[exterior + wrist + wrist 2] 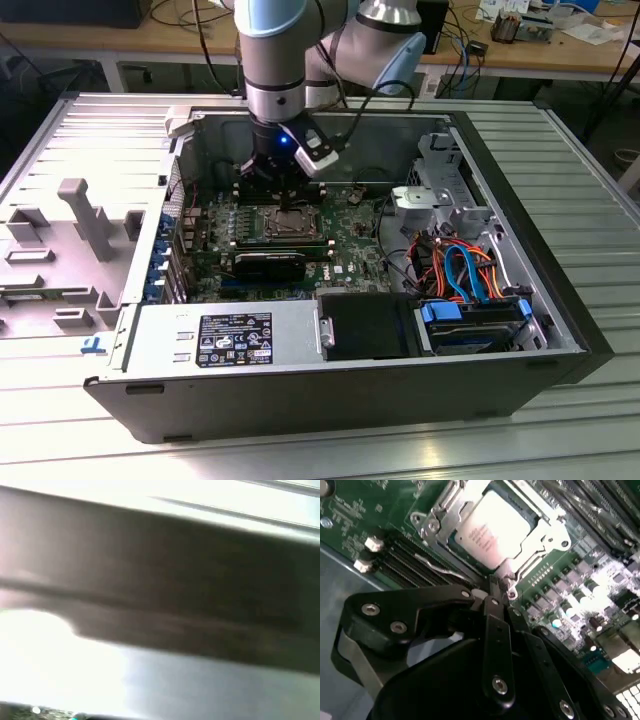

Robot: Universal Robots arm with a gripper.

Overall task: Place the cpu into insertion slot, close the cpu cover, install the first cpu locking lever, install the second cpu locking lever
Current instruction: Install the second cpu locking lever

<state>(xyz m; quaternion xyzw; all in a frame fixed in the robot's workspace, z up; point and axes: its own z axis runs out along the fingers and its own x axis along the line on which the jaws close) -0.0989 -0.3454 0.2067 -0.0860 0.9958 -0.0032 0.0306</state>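
One gripper (pixel 496 591), fingers pressed together on nothing, is seen at the cover (pixel 547 535) over the chip (pixel 492 530); thin, stiff plate, best pushed at its rim

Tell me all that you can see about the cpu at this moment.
The cpu is a flat square chip with a pale, dull metal top bearing faint print. It lies level in the insertion slot, framed by the silver cpu cover, which lies flat around its edges. The black claw hangs at the socket's corner, not touching the chip.
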